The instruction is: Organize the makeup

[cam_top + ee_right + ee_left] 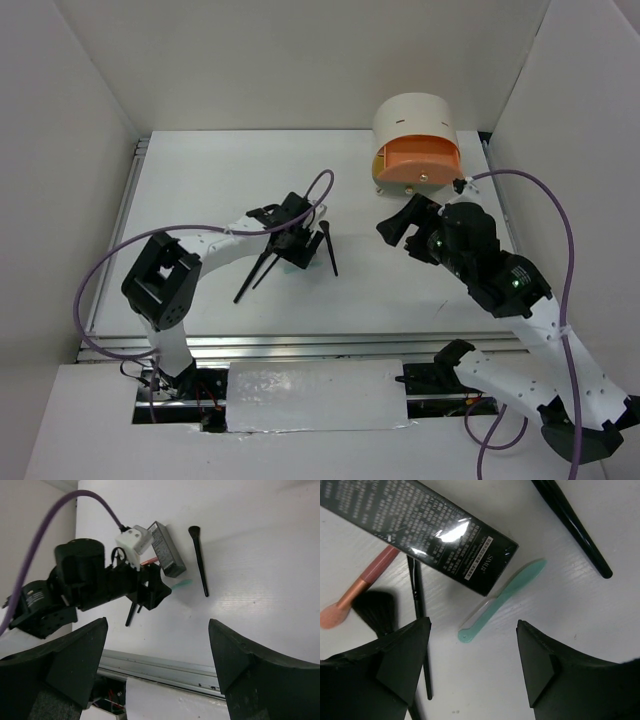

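Mint-green stick (514, 586) lies flat just beside the dark grey box (420, 525).

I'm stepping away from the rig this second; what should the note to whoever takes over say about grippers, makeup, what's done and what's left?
Left gripper: open, empty, over the mint-green stick.
Right gripper: open, empty, raised apart from the pile.
Makeup: dark grey box, coral-pink brush, black brushes and the mint-green stick lie loose together on the table.
Done: nothing visibly sorted.
Left: every item.
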Controlling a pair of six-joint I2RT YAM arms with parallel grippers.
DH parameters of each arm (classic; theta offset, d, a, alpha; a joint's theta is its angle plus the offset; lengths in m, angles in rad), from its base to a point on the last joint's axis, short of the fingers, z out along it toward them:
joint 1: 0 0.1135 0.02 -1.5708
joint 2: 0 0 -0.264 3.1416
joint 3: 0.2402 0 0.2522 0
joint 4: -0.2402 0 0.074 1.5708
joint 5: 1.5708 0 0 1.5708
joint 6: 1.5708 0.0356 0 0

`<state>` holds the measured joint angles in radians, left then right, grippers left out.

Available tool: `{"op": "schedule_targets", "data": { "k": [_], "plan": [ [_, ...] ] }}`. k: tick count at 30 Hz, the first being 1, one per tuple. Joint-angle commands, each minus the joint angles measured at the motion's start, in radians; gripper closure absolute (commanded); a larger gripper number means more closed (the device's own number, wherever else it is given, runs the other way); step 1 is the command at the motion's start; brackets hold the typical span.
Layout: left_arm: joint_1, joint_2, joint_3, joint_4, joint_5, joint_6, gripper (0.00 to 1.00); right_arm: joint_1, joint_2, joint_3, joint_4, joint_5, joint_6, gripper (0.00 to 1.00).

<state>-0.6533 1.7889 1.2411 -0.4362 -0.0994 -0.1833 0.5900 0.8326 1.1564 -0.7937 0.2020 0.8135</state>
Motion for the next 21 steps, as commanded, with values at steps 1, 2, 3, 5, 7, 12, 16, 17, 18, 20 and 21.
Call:
{"op": "schedule_targets", "data": {
  "k": [1,2,3,5,7,12,16,17,18,20,21],
  "plan": [
    [-0.008,0.049,-0.005,0.056,0.018,0.016,0.18,-0.004,-0.05,-0.012,-0.004,0.019,-0.01,0.1],
    [-0.009,0.059,0.0,0.059,0.02,0.015,0.18,-0.005,-0.056,-0.015,-0.001,0.019,-0.01,0.1],
    [-0.009,0.084,0.007,0.057,0.026,0.015,0.17,-0.004,-0.067,-0.021,-0.001,0.02,-0.011,0.1],
    [-0.014,0.11,0.024,0.056,0.032,0.016,0.18,-0.006,-0.079,-0.029,-0.001,0.019,-0.016,0.1],
    [-0.02,0.124,0.034,0.054,0.032,0.019,0.17,-0.007,-0.085,-0.034,-0.002,0.019,-0.017,0.1],
    [-0.023,0.161,0.04,0.048,0.033,0.019,0.15,-0.007,-0.101,-0.041,-0.001,0.017,-0.028,0.1],
    [-0.025,0.162,0.024,0.04,0.052,0.007,0.18,-0.006,-0.11,-0.044,0.008,0.022,-0.03,0.1],
    [-0.029,0.158,0.008,0.039,0.055,-0.004,0.19,-0.007,-0.112,-0.043,0.008,0.023,-0.03,0.1],
    [-0.032,0.146,-0.002,0.039,0.053,-0.008,0.2,-0.006,-0.113,-0.043,0.008,0.025,-0.027,0.1],
    [-0.037,0.13,-0.025,0.037,0.061,-0.019,0.23,-0.007,-0.118,-0.038,0.01,0.025,-0.024,0.1],
    [-0.046,0.124,-0.046,0.036,0.063,-0.028,0.25,-0.006,-0.119,-0.038,0.013,0.025,-0.022,0.1]
  ]
}}
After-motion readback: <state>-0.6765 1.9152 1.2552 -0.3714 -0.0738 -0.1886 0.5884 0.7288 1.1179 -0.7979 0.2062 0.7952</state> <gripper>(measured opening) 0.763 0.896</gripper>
